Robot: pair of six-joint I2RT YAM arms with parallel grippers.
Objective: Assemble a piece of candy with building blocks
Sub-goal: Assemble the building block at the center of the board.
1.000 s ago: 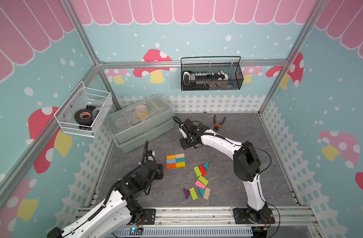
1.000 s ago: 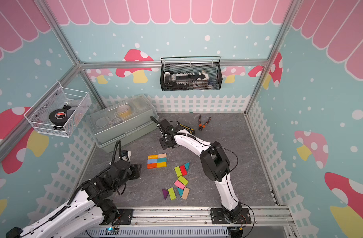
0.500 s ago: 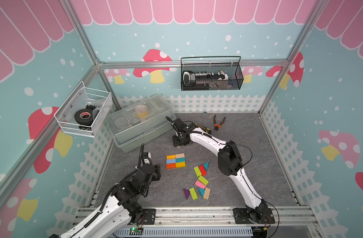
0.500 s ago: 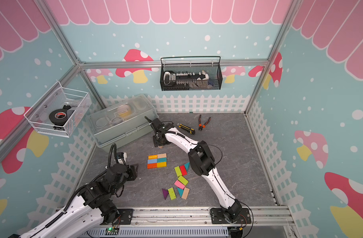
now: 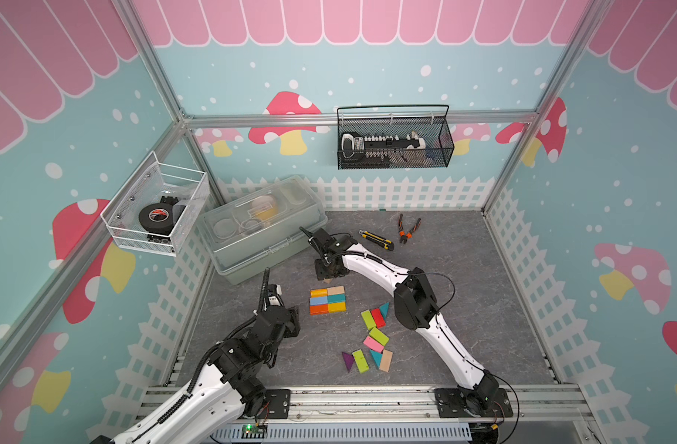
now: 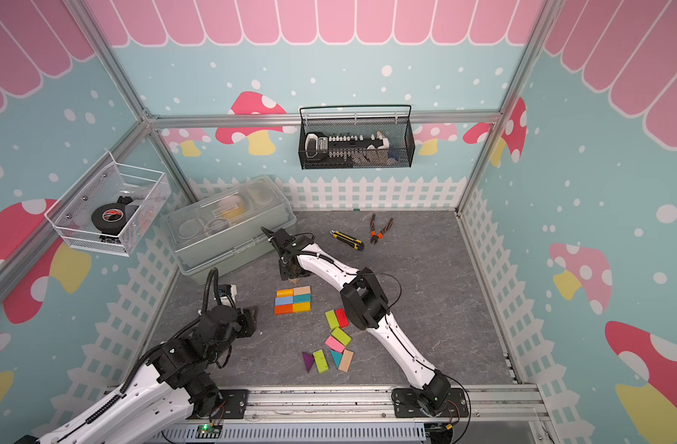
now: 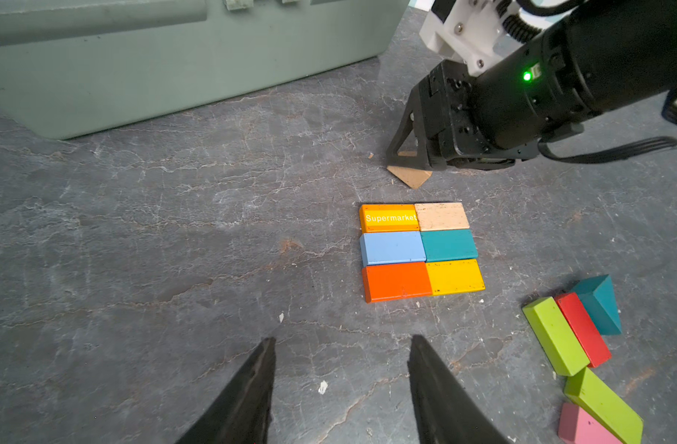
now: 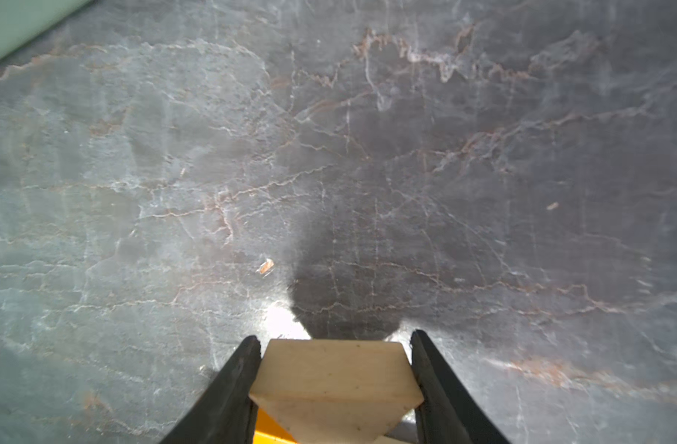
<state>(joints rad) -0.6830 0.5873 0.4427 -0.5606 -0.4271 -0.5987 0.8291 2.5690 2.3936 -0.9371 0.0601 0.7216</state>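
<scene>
Six flat building blocks (image 5: pixel 327 300) lie joined in a rectangle: orange, tan, blue, teal, red-orange and yellow (image 7: pixel 421 251). Just behind it my right gripper (image 5: pixel 329 273) points down, shut on a tan triangular wedge (image 8: pixel 335 380), whose tip (image 7: pixel 409 177) is at or just above the table. My left gripper (image 7: pixel 340 346) stands open and empty to the left of the rectangle, apart from it (image 6: pixel 252 315). Loose blocks lie to the front right: green, red and a teal wedge (image 5: pixel 375 317), then pink, green, purple, teal and tan ones (image 5: pixel 369 353).
A lidded clear plastic box (image 5: pixel 263 226) stands at the back left, close behind my right gripper. A yellow-black utility knife (image 5: pixel 376 239) and orange-handled pliers (image 5: pixel 408 228) lie at the back. Wire baskets (image 5: pixel 394 142) hang on the walls. A white fence (image 5: pixel 521 269) rims the table.
My right gripper has swung left and come forward and down with the tan wedge, to just behind the rectangle. The left arm has shifted only slightly.
</scene>
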